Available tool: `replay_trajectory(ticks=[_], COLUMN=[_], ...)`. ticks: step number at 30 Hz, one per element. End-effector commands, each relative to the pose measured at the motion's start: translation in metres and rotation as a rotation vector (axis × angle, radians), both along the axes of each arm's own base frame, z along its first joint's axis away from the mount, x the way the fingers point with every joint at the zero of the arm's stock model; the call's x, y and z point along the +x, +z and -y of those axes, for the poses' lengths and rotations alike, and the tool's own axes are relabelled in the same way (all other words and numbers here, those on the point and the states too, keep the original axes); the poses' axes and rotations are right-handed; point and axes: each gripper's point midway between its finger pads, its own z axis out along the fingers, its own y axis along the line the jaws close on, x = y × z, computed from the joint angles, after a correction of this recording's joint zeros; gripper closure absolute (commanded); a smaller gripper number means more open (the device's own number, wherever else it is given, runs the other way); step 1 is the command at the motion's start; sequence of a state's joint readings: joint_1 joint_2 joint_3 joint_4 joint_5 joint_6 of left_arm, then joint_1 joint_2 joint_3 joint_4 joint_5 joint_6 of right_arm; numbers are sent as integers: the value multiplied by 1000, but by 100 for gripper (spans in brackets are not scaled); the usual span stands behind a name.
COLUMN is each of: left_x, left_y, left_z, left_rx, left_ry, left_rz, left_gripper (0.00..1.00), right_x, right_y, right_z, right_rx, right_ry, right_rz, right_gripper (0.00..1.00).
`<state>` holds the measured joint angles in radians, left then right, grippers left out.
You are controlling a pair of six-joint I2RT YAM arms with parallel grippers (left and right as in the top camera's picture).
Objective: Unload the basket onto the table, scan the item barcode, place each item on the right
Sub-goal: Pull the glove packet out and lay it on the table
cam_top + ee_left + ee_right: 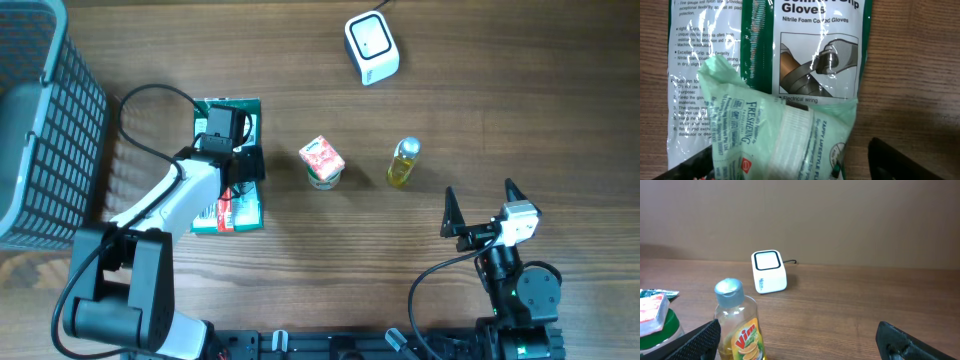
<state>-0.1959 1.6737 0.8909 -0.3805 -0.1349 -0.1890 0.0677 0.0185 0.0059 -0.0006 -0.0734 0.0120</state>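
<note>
1. Closest to the left wrist camera, a pale green bag (pixel 785 135) lies at the bottom centre of the frame. It rests on a gloves pack (pixel 805 50) that fills the upper part.
2. The left gripper (pixel 790 162) hangs right over the bag with its jaws spread wide. Its dark fingers (pixel 905 160) show only in the bottom corners, with the bag between them. Bare table shows between the bag and the finger at the lower right, so nothing is clamped. I can't tell whether the finger at the lower left brushes the bag.
3. I'd guess the bag is the item to scan, and that letting go of it and moving away is the step in hand. Seen from above, arm and pack sit left of centre, well apart from the scanner (pixel 371 47) at the top, right of centre.
4. To do it well, the gripper should let the bag go fully and move clear of it, without catching the slick pack beneath. The film looks soft and may fold over its print, so the barcode side has to end up flat towards the scanner. I can't make out a barcode from here.
5. The right gripper (pixel 479 195) sits at the lower right, jaws wide apart, holding and touching nothing. A bottle (pixel 403 162) stands near it.
</note>
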Motion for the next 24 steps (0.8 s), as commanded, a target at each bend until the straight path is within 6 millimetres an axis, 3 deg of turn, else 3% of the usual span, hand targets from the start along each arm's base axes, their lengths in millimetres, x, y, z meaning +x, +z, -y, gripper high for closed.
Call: replay_trajectory(ticks=[1, 2, 9, 13, 16, 21, 24], left_x=[11, 15, 30, 22, 19, 18, 18], left_y=[27, 38, 116, 148, 162, 161, 161], left_z=[-5, -9, -15, -26, -30, -52, -53], left_rx=[36, 58, 60, -3, -106, -127, -127], left_ry=[-9, 6, 44, 61, 62, 116, 119], left_rz=[82, 118, 332, 295, 257, 252, 252], left_gripper=[6, 0, 0, 0, 0, 0, 0], right_x=[0, 0, 0, 0, 0, 0, 0], right_y=[0, 0, 0, 0, 0, 0, 0], right_z=[2, 2, 2, 2, 2, 2, 2], right_rx=[-11, -11, -11, -11, -11, -11, -11], right_ry=[-13, -13, -13, -13, -13, -13, -13], right_rz=[4, 4, 4, 4, 4, 4, 4], right_gripper=[0, 0, 0, 0, 0, 0, 0])
